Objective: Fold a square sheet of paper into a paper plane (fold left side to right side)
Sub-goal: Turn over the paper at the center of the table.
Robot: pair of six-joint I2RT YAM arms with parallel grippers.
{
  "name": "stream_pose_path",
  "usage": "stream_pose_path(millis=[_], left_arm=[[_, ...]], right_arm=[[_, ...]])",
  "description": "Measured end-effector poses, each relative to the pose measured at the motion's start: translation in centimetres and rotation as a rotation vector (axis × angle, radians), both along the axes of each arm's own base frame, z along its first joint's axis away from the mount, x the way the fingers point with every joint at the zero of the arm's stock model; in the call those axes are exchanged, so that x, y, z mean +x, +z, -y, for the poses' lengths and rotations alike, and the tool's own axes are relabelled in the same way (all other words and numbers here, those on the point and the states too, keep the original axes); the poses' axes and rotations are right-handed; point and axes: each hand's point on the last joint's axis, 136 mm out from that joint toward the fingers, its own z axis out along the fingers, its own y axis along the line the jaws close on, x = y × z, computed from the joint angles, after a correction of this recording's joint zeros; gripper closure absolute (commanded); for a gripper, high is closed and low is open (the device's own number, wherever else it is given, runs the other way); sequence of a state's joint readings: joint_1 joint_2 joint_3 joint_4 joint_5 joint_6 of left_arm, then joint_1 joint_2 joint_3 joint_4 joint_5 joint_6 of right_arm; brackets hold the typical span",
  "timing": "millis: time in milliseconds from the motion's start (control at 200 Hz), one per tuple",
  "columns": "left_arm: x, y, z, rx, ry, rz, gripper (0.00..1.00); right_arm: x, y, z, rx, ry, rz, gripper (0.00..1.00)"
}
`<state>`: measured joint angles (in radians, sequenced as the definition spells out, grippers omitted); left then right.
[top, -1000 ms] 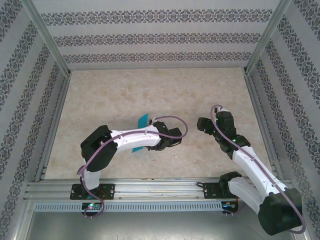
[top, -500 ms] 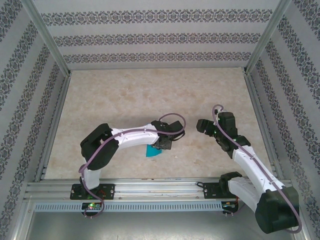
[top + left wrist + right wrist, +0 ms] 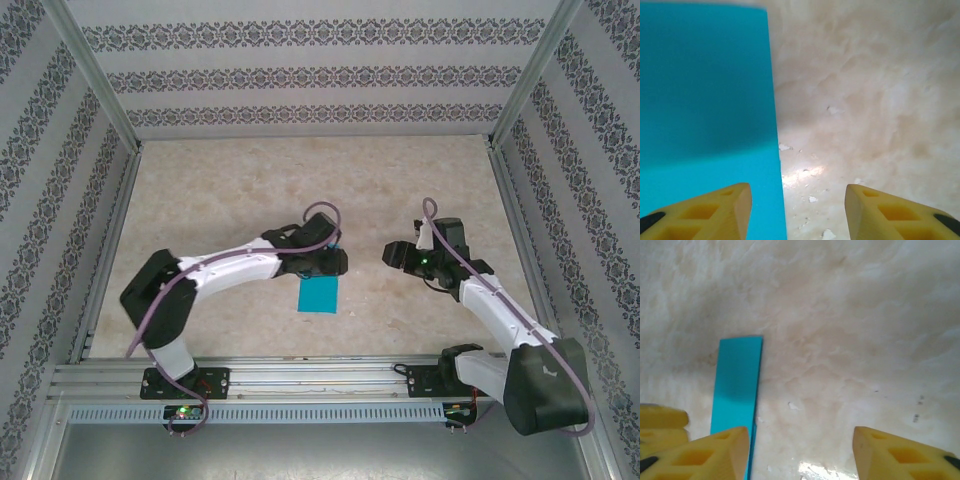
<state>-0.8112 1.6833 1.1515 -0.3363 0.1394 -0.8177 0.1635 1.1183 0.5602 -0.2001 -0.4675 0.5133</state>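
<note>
The square sheet of paper (image 3: 320,295) is teal-blue and lies flat on the table as a small upright rectangle, not a pointed paper plane shape. My left gripper (image 3: 335,262) hovers over its far half. In the left wrist view the sheet (image 3: 705,100) covers the left side, and its right edge runs between my fingers. The left gripper (image 3: 797,212) is open, with mostly bare table between its fingers. My right gripper (image 3: 392,256) stands to the right of the sheet, open and holding nothing (image 3: 800,452). From there the sheet (image 3: 737,382) is a narrow strip at the left.
The beige marbled table top (image 3: 300,190) is bounded by patterned walls and aluminium posts (image 3: 515,100). A metal rail (image 3: 320,375) carries both arm bases at the near edge. Small white flecks (image 3: 812,199) dot the table surface.
My left gripper opened and let go of the paper, which went from standing tilted to lying flat. The left arm swung right and forward. The right gripper moved left towards the sheet and narrowed.
</note>
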Motion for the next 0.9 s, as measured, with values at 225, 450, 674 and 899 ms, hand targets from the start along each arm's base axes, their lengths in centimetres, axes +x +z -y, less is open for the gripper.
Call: stream_pose_path(millis=[225, 450, 674, 899], left_arm=[[1.6, 2.2, -5.2, -0.139, 0.078, 0.103, 0.52], [1.1, 0.8, -10.0, -0.195, 0.167, 0.114, 0.5], [0.9, 0.1, -10.9, -0.257, 0.196, 0.088, 0.52], [0.8, 0.2, -10.6, -0.279, 0.187, 0.085, 0.54]], right_arm=[[-1.7, -2.1, -6.0, 0.102, 0.142, -0.137, 0.77], [-3.2, -4.1, -10.9, 0.126, 0.236, -0.233, 0.93], [-3.2, -5.7, -13.3, 0.12, 0.267, -0.281, 0.99], [-2.3, -6.7, -13.9, 0.107, 0.267, -0.297, 1.0]])
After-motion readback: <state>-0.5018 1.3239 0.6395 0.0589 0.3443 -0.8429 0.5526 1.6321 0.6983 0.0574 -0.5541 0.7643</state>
